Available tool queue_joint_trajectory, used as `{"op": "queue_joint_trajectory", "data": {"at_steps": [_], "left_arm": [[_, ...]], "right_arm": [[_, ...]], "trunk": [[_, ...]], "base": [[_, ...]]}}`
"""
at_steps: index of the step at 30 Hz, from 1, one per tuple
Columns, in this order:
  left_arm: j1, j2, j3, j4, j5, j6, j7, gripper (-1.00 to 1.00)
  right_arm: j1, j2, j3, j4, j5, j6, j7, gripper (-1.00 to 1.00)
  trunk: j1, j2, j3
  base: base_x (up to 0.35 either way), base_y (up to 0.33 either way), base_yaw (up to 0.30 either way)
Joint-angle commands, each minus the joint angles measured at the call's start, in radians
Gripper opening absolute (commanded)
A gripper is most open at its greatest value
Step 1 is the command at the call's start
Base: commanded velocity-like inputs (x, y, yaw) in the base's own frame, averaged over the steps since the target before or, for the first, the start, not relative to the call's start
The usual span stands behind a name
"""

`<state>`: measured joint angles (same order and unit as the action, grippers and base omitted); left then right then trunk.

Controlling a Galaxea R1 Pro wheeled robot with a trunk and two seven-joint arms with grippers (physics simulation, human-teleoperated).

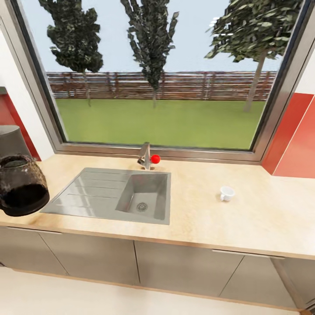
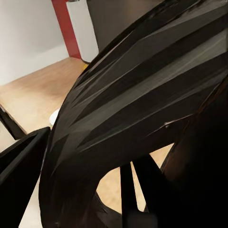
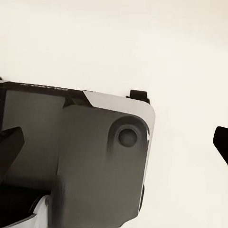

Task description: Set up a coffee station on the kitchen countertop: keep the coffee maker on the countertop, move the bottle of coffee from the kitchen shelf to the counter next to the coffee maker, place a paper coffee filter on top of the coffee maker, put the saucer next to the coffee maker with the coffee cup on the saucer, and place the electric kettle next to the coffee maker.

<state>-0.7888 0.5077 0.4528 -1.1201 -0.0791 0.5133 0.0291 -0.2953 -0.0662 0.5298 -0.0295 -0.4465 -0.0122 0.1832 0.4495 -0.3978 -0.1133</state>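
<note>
Small white coffee cup [image 1: 226, 193] sits on the beige worktop [image 1: 245, 218], right of the grey sink [image 1: 87, 192]; dark glass kettle [image 1: 22, 186] hangs at the left edge. Left end effector holds the kettle; can't tell the right one's state.

Head cam faces sink [image 1: 131, 197], wrist cams close-up

One countertop [image 1: 245, 218] runs across the head view, and one sink [image 1: 109, 194] is set into it, with one basin and one drain [image 1: 141, 207]. One tap [image 1: 145, 156] stands behind the sink, carrying one red knob [image 1: 155, 159]. One white cup [image 1: 226, 193] sits on the counter. One dark kettle [image 1: 19, 186] is at the left edge, and one dark appliance [image 1: 11, 140] stands behind it. One window [image 1: 157, 74] fills the wall above, showing three trees and one fence [image 1: 175, 85]. Below the counter there are four cabinet doors [image 1: 175, 267]. Red wall panels [image 1: 293, 140] number two at the right and one at the left.
</note>
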Motion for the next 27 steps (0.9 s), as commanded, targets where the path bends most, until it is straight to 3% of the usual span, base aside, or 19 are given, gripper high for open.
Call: {"op": "queue_joint_trajectory", "data": {"at_steps": [1,2,3,4,9,21,24,27], "left_arm": [[-0.001,0.0,-0.001,0.01,-0.01,-0.019,0.0,-1.0],[-0.001,0.0,-0.001,0.03,-0.01,-0.065,0.001,-1.0],[0.004,-0.001,-0.002,0.047,-0.009,-0.101,0.001,-1.0],[0.008,-0.003,-0.002,0.051,-0.009,-0.111,0.001,-1.0],[0.016,-0.032,-0.004,0.056,-0.01,-0.129,0.002,-1.0],[0.017,-0.061,-0.005,0.058,-0.009,-0.131,0.002,-1.0],[0.018,-0.102,-0.006,0.059,-0.01,-0.133,0.001,-1.0],[0.019,-0.118,-0.007,0.058,-0.01,-0.133,0.0,-1.0]], "right_arm": [[-0.001,0.004,0.009,0.0,-0.011,-0.001,0.004,1.0],[-0.001,0.029,0.01,-0.001,-0.012,0.0,0.005,1.0],[-0.001,0.075,0.01,-0.001,-0.011,0.0,0.004,1.0],[-0.001,0.094,0.01,-0.001,-0.01,0.0,0.004,1.0],[-0.001,0.153,0.011,-0.003,-0.009,0.0,0.007,1.0],[-0.001,0.158,0.005,-0.002,-0.014,0.0,0.006,1.0],[-0.001,0.157,0.006,-0.002,-0.014,0.0,0.005,1.0],[-0.001,0.157,0.006,-0.001,-0.014,0.0,0.005,1.0]], "trunk": [[0.001,-0.002,-0.002],[0.001,-0.002,-0.002],[0.001,-0.002,-0.002],[0.001,-0.002,-0.002],[0.001,-0.002,-0.002],[0.001,-0.002,-0.012],[0.001,-0.002,-0.015],[0.001,-0.002,-0.019]], "base": [[-0.012,0.021,0.0],[-0.006,0.011,0.0],[-0.003,0.004,0.0],[-0.002,0.003,0.0],[0.0,0.001,0.0],[0.0,0.0,0.126],[0.0,0.0,0.184],[0.0,0.0,0.187]]}}
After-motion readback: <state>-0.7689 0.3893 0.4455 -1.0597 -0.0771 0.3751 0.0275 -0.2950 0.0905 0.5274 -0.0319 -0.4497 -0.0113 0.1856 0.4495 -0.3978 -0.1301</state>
